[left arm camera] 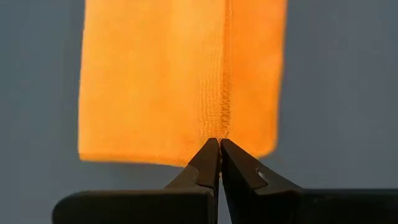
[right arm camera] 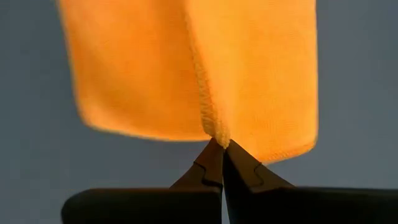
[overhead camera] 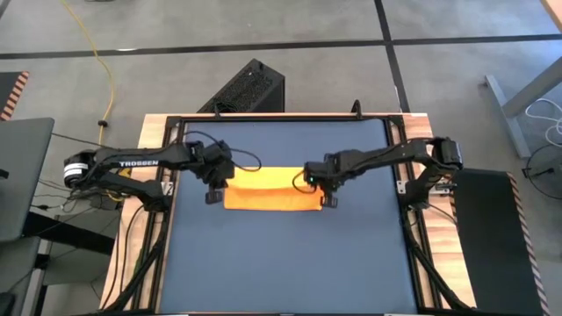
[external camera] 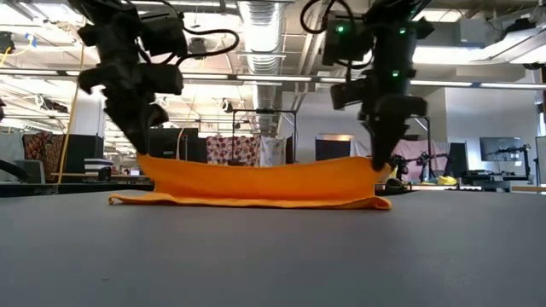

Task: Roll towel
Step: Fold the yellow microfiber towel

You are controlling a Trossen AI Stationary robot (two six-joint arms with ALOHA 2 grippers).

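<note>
Orange towel (overhead camera: 270, 195) (edge lifted) between jaws

One towel (overhead camera: 268, 192) (orange), two arms, one table (overhead camera: 290, 263)

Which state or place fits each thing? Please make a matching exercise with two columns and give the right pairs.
Things:
1. left tool
2. right tool
3. towel
4. table

States or places:
A. dark blue, mostly bare
B. shut on the towel's hem at the picture's right end in the high view
C. orange, one long edge lifted, the rest lying flat
D. shut on the towel's hem at the picture's left end in the high view

Pairs: 1-D, 2-B, 3-C, 4-A
</note>
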